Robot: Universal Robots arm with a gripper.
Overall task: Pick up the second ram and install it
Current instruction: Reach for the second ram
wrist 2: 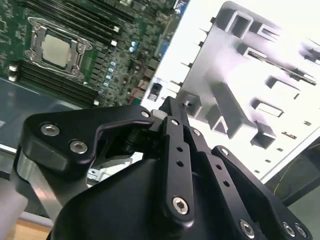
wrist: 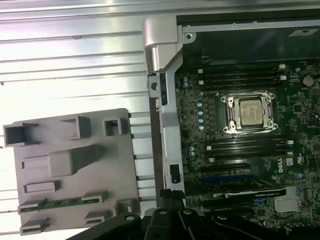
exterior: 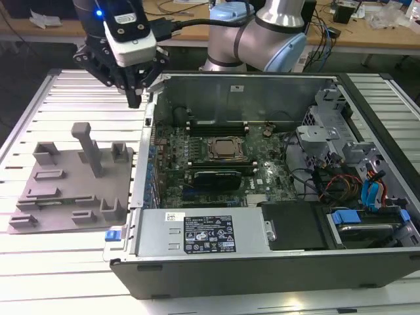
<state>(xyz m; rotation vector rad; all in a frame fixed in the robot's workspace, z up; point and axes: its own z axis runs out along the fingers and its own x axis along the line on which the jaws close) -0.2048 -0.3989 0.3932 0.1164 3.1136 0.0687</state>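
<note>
Surface: slatted table [exterior: 72, 98] bore a grey tray [exterior: 62, 200] beside an open computer case [exterior: 262, 269].
Second ram [wrist: 60, 203]: lay slotted in the tray.
Gripper [exterior: 136, 102]: fingers together, empty, over the case wall.
Label: printed sticker [exterior: 210, 235] on the case.

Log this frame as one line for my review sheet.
gripper: shut, empty, aloft near computer case wall | second ram: lying in gray fixture | not yet picked
</note>
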